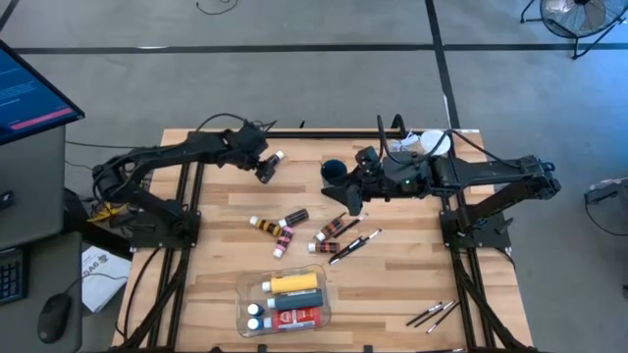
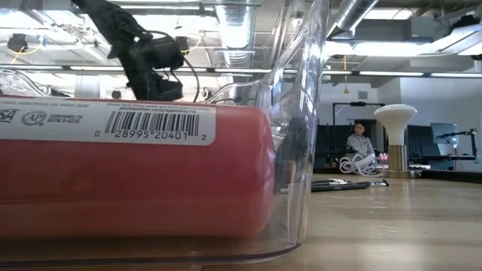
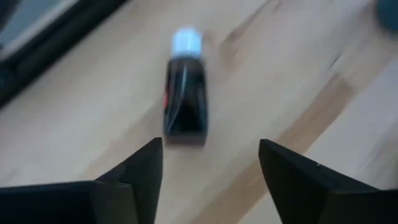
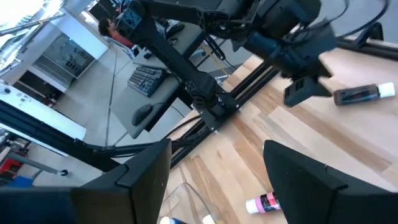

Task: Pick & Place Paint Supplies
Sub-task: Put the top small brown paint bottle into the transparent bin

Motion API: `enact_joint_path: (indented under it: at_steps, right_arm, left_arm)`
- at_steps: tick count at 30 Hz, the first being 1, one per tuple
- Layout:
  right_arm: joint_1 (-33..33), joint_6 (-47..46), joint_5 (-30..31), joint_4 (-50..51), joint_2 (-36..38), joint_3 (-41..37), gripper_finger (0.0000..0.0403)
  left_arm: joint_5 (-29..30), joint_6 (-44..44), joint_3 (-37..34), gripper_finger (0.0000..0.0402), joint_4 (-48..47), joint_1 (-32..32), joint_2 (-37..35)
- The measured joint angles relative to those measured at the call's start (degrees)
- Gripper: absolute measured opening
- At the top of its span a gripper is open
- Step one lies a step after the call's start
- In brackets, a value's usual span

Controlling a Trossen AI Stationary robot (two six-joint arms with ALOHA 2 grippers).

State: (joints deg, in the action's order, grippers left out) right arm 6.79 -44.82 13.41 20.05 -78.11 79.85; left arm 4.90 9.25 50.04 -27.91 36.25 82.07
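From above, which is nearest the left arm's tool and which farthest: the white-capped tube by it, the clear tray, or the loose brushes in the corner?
1. White-capped tube, right beside the left tool.
2. Clear tray, at the table's front edge.
3. Loose brushes, in the front right corner.

Dark tube (image 1: pixel 277 157) w/ white cap lies flat near table's far edge; 5 tubes (image 1: pixel 292 232) mid-table; brushes (image 1: pixel 432 315) near right front corner.
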Motion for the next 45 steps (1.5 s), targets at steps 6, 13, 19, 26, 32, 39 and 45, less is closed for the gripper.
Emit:
enact_joint_path:
  at_steps: [6,13,19,26,32,39,45]
  right_arm:
    - [-0.07,-1.77,-0.01,0.0,0.0,0.0,0.0249]
    - [0.01,-3.28,-0.04,0.0,0.0,0.0,0.0249]
    - [0.31,-3.28,-0.02,0.0,0.0,0.0,0.0249]
    - [0.31,-3.28,-0.02,0.0,0.0,0.0,0.0249]
    - [0.22,-3.28,-0.02,0.0,0.0,0.0,0.0249]
    - [0.22,-3.28,-0.02,0.0,0.0,0.0,0.0249]
    - [0.22,-3.28,-0.02,0.02,0.0,0.0,0.0249]
  left_arm:
    - [-0.82,0.14,3.49,0.0272,1.11,0.52,6.56]
    - [0.98,0.42,5.44,0.0286,-0.57,-0.81,13.01]
    - [1.21,1.75,5.51,0.0287,-0.42,0.29,14.48]
    - [0.61,2.18,5.51,0.0287,-0.19,2.51,14.48]
    - [-1.54,2.08,5.51,0.0281,0.06,3.19,14.48]
    - [-1.98,1.23,5.52,0.0252,0.35,2.67,14.81]
    - [-2.79,1.26,5.53,0.0235,-0.06,2.33,17.95]
